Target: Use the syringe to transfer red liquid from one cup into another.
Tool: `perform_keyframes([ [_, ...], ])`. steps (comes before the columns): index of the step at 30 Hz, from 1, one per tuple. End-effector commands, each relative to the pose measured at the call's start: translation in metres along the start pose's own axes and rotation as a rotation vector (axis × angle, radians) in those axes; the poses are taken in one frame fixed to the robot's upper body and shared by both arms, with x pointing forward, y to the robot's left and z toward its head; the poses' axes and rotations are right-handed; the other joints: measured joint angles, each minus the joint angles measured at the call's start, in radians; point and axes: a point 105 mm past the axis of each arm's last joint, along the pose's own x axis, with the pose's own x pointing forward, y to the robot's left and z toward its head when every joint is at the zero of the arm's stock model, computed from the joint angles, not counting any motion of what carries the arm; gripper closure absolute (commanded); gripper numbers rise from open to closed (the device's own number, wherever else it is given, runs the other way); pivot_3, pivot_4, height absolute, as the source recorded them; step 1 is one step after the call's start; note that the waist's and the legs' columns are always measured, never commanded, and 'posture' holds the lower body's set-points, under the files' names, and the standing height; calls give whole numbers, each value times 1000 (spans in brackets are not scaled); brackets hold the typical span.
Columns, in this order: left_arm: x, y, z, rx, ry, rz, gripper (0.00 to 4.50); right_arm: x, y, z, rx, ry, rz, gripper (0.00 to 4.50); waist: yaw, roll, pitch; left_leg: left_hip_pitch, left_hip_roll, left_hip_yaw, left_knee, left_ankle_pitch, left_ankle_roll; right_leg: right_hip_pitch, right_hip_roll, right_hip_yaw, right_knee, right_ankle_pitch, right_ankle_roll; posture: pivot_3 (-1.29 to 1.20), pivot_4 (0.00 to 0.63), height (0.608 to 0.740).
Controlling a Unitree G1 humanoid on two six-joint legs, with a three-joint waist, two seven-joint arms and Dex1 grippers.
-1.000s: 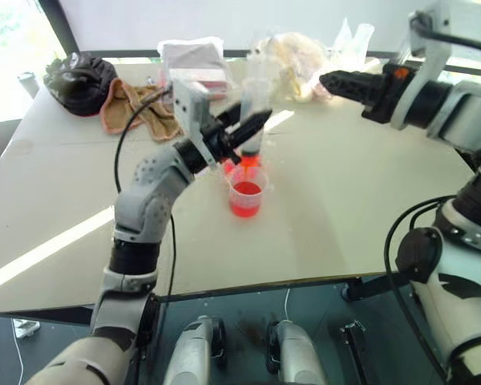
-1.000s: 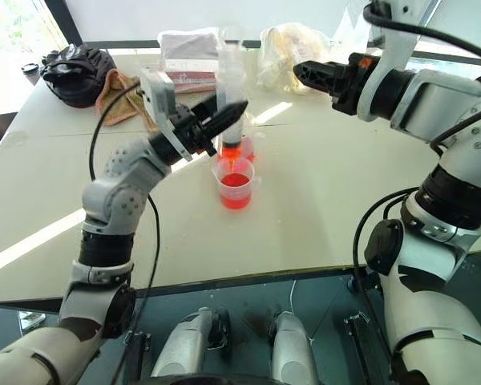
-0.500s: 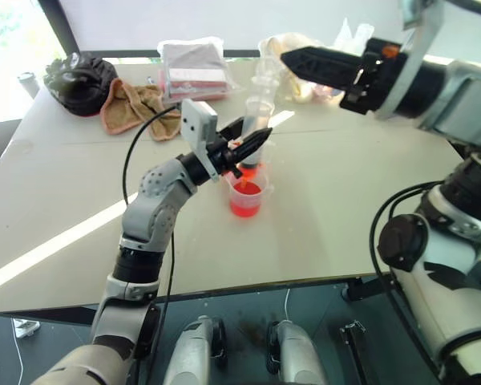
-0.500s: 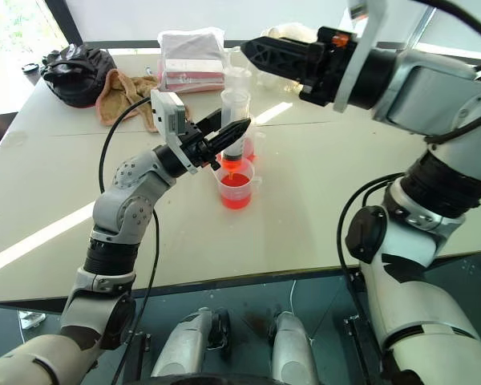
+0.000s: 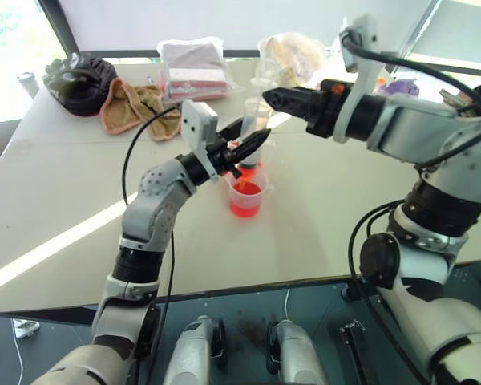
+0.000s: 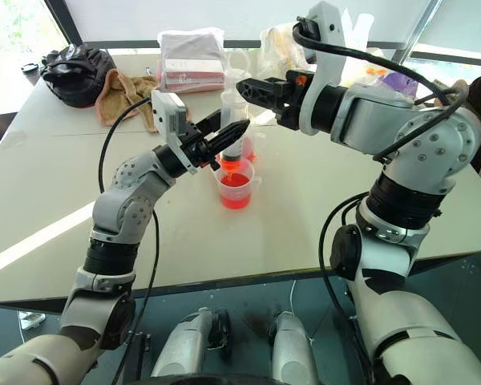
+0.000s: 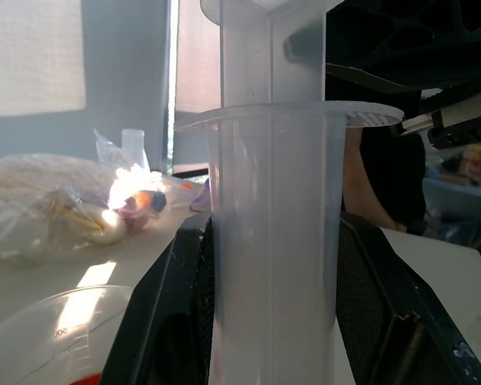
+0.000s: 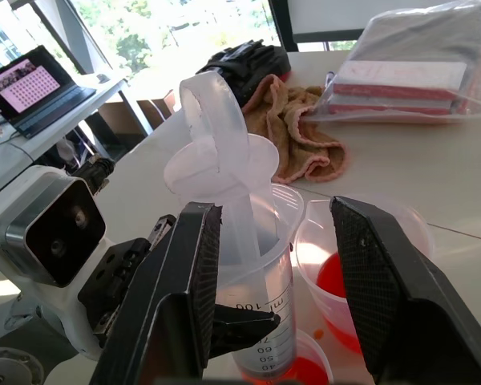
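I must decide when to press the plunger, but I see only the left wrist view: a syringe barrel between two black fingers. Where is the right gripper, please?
Observer: The right gripper is open, with its fingertips just beside the plunger of the syringe. I see no contact.
Operator: What stands under the syringe?
Observer: A cup holding red liquid. The orange tip hangs over it; I cannot tell if it touches the liquid.
Operator: Is there another cup?
Observer: Yes, a second cup stands just behind the first, also with some red in it.
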Motion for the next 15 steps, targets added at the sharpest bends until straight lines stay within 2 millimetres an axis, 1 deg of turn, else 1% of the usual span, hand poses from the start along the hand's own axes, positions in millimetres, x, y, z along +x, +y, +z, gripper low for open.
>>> perform_keyframes([
  [1, 4, -13, 12, 30, -42, -55, 3041, -5, 7, 24, -36, -97, 2, 2323, 1, 0, 0, 0, 0, 0, 0, 0, 0, 0, 0, 0, 0, 0, 0, 0, 150, 740],
  [9, 5, -12, 13, 34, -43, -56, 3041, -20, 23, 24, -80, -37, 134, 2323, 1, 0, 0, 0, 0, 0, 0, 0, 0, 0, 0, 0, 0, 0, 0, 0, 150, 740],
  [15, 5, -11, 14, 36, -41, -57, 3041, -30, 21, 35, -100, -46, 144, 2323, 0, 0, 0, 0, 0, 0, 0, 0, 0, 0, 0, 0, 0, 0, 0, 0, 150, 740],
])
